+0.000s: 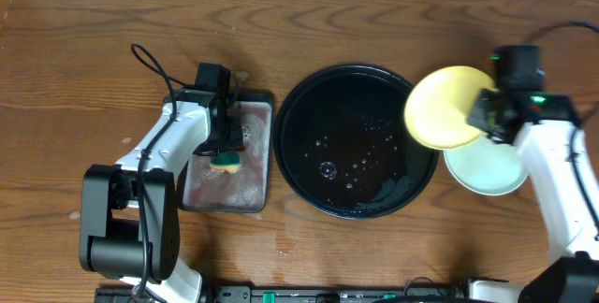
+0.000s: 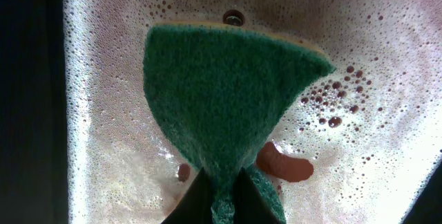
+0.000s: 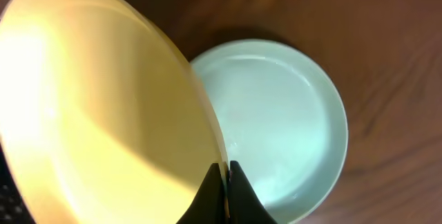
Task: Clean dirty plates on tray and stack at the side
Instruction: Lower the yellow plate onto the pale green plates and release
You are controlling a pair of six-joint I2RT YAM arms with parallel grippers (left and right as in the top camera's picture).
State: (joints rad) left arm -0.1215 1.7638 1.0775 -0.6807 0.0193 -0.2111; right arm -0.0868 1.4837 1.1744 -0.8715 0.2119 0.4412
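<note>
**A:** What is the right gripper [image 1: 482, 114] doing?

**B:** It is pinching the yellow plate [image 1: 440, 107] by its rim, jaws clamped tight on the edge. The plate is hanging tilted, overlapping the right rim of the black tray [image 1: 285, 144] and part of the mint plate [image 1: 491, 170].

**A:** Where is the mint plate lying?

**B:** It is sitting flat on the table [image 1: 374, 22], just beside the black tray, towards the table's right edge. I cannot tell whether another plate is lying under it.

**A:** And the black tray itself?

**B:** It is sitting mid-table, holding water drops and a small puddle near its front rim.

**A:** The left gripper [image 1: 223, 146]?

**B:** It is squeezing a green sponge [image 2: 228, 106], fingers closed hard around its middle. It is holding the sponge at the grey tray [image 1: 211, 191], which is lying just beside the black tray, towards the table's left edge. Foam [image 2: 373, 30] is covering the grey tray's floor. Whether the sponge is touching the foam, I cannot tell.
</note>
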